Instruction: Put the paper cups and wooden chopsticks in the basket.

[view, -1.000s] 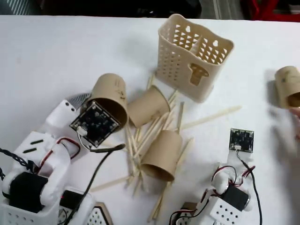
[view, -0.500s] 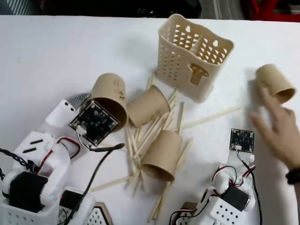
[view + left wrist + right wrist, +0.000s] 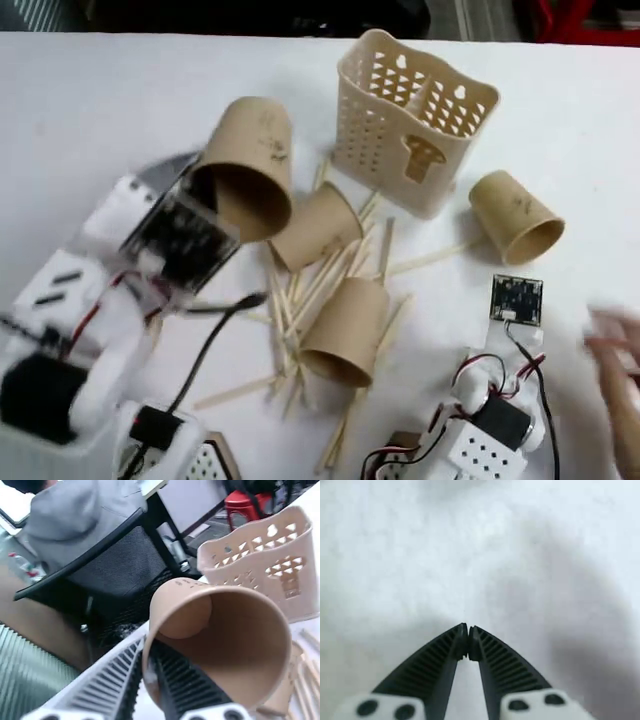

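Brown paper held at the far left: the left claw (image 3: 149, 656) is clamped on the wall of a paper cup (image 3: 245, 165), one finger inside the mouth and one outside. The held cup appears to be up off the tabletop (image 3: 100, 100). Its long axis runs roughly from 1 o'clock at the base to 7 o'clock at the mouth in the high view, so the opening faces back toward the arm.

The coming move turns on this: the basket (image 3: 415, 120) lies at about 2 o'clock from the held cup, near it and upright, with its open top facing up. I judge that the left arm, being the nearer one, needs to swing that way and turn the cup before letting go.

Below the held cup, two more cups (image 3: 315, 225) (image 3: 345, 330) lie on their sides across the scattered wooden chopsticks (image 3: 295, 300). Most of the sticks run from 1 to 7 o'clock.

A fourth cup (image 3: 515, 215) lies on its side at about 4 o'clock from the basket, just beside it, with its mouth toward 4 o'clock.

Farthest right, the right claw (image 3: 468, 642) is closed on nothing, over bare tabletop.
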